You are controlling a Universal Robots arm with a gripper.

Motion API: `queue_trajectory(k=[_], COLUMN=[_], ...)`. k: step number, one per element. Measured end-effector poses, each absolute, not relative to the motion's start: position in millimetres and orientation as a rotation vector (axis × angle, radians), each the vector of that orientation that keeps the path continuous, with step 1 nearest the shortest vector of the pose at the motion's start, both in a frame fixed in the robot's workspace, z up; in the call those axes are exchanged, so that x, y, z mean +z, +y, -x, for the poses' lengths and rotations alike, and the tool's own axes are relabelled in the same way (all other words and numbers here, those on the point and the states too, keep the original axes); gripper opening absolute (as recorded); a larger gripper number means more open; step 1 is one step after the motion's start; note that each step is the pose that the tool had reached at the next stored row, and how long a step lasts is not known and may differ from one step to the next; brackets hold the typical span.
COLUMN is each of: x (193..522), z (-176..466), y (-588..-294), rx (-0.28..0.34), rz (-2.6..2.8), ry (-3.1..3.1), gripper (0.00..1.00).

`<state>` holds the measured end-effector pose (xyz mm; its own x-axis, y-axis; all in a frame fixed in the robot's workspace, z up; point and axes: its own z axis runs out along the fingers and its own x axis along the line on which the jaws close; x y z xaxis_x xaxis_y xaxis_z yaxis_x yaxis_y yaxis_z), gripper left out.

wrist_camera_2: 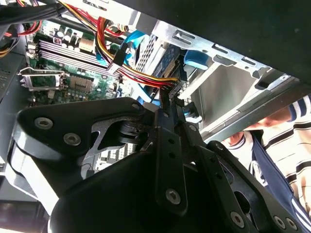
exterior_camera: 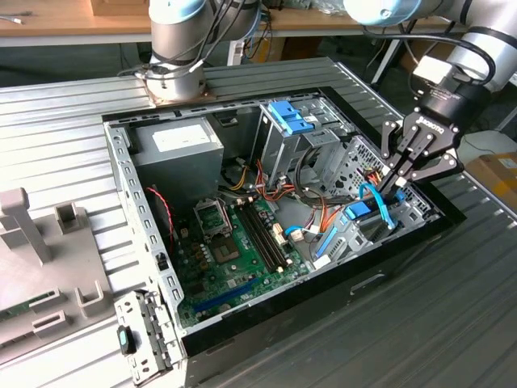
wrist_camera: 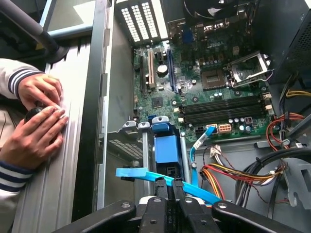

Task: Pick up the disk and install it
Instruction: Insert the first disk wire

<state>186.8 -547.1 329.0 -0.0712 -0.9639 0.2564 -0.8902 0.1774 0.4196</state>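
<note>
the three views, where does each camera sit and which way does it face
Exterior view: off the arm, looking down into the open computer case; arm and gripper at the exterior view's right.
First wrist view: on the arm, looking past the gripper at the motherboard; a person's hands beside the case.
Second wrist view: on the arm, looking past the gripper into the case; a striped shirt beyond.
Both wrist views share the gripper and motherboard.

Arm at a downward slant, gripper (exterior_camera: 396, 187) tip-down, fingers (wrist_camera: 178, 191) tight together.
</note>
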Motion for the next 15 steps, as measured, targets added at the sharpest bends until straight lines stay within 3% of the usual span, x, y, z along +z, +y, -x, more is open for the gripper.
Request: queue_trajectory(k=[15], x=[328.9], z=[-186.0], y=[-538.8], rx=[-0.18], rz=[-1.724], ry=[-1.983], gripper=[0.16])
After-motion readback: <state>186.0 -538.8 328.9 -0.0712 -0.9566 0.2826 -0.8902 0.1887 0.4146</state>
